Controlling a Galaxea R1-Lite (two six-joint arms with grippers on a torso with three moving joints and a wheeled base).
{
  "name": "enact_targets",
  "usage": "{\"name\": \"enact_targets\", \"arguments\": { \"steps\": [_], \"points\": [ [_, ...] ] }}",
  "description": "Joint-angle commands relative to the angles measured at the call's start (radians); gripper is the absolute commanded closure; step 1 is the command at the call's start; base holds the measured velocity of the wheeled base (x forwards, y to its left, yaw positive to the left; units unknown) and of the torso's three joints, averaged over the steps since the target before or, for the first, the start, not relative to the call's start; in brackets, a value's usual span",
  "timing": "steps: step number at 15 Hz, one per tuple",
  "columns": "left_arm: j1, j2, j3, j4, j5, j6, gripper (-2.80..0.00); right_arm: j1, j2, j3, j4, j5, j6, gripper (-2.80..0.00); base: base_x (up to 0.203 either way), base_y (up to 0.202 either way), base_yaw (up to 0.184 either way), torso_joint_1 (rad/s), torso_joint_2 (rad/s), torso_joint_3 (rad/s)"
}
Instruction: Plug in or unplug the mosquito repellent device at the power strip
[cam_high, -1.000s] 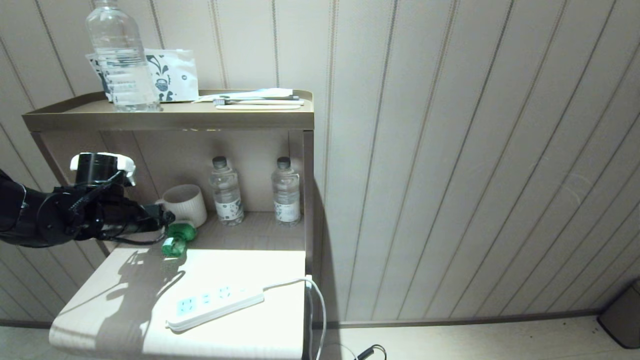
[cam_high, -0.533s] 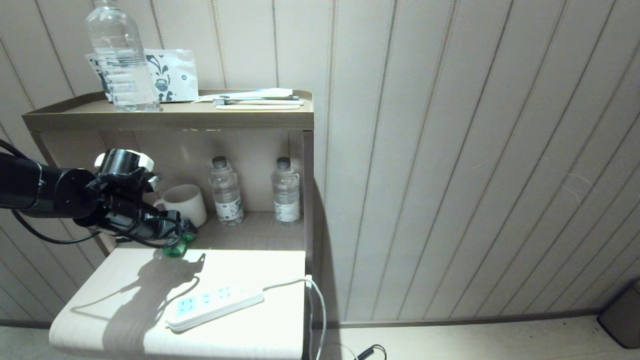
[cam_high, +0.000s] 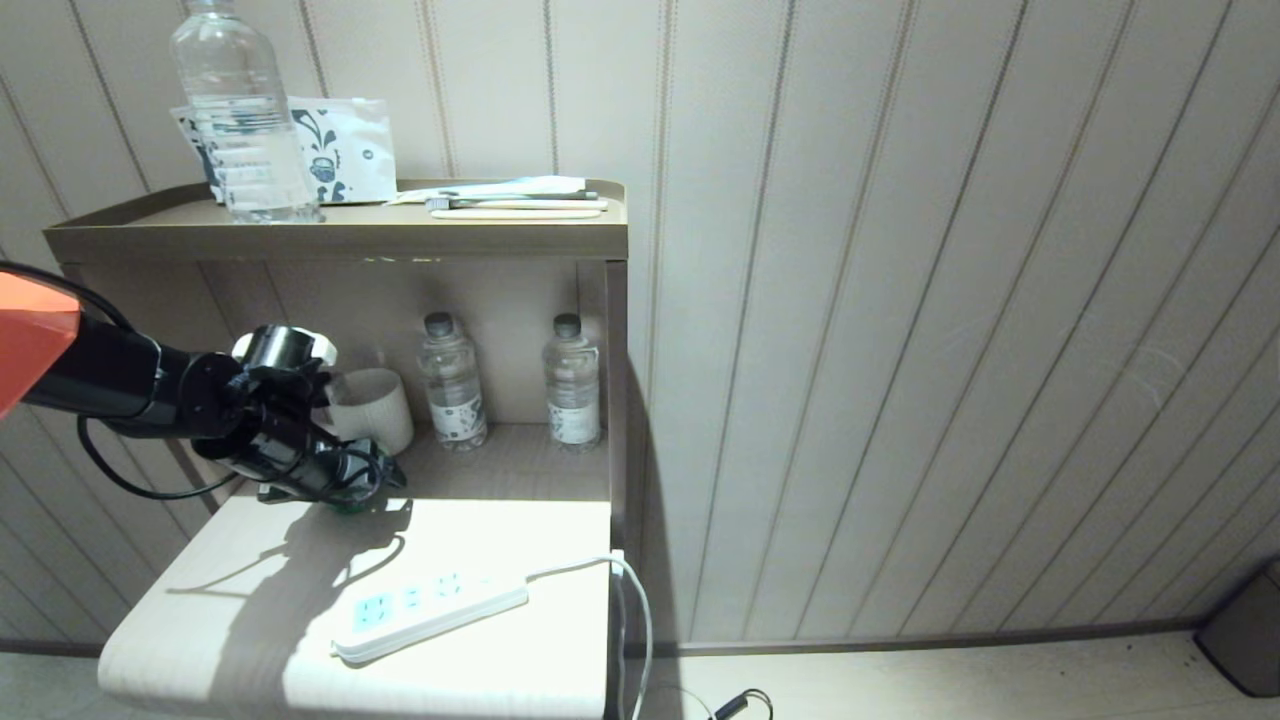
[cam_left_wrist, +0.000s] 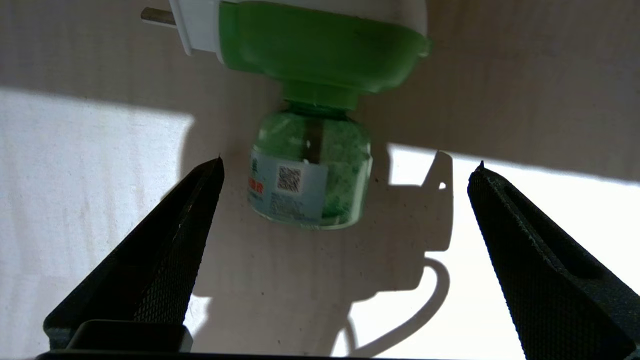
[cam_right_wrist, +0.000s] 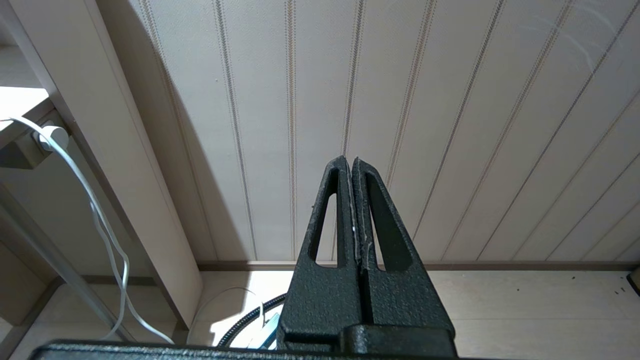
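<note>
In the left wrist view, the mosquito repellent device (cam_left_wrist: 310, 125) lies on its side on the pale desk (cam_left_wrist: 75, 200) in the upper centre of the frame. Its green bottle points toward the left end effector (cam_left_wrist: 345, 170), whose two black fingers (cam_left_wrist: 170, 250) stand wide apart on either side of the bottle, touching nothing. The bottle sits between the fingertips and just beyond them. One metal prong shows at the top left edge; the white head is cut off by the top of the frame, and any second prong is out of sight.

In the head view, the left end effector (cam_high: 375, 480) sits at the left centre of the frame, in front of a white mug (cam_high: 375, 408), and hides nearly all of the device; only a sliver of green (cam_high: 350, 507) shows under it. The power strip (cam_high: 430, 608) lies lower in the frame, well apart from the device, nothing plugged into its visible sockets.

The right end effector (cam_right_wrist: 352, 165) has its fingers pressed together, pointing at the panelled wall (cam_right_wrist: 450, 100).
</note>
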Motion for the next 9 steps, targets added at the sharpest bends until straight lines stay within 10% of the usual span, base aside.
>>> {"name": "enact_targets", "arguments": {
  "steps": [1, 9],
  "points": [
    [0.001, 0.032, -0.043, 0.019, -0.001, -0.001, -2.80, 0.000, 0.001, 0.000, 0.000, 0.001, 0.000, 0.00, 0.000, 0.000, 0.000, 0.000, 0.00, 0.000],
    [0.019, 0.065, -0.111, 0.082, 0.003, 0.000, -2.80, 0.000, 0.000, 0.000, 0.000, 0.001, 0.000, 0.00, 0.000, 0.000, 0.000, 0.000, 0.00, 0.000]
  ]
}}
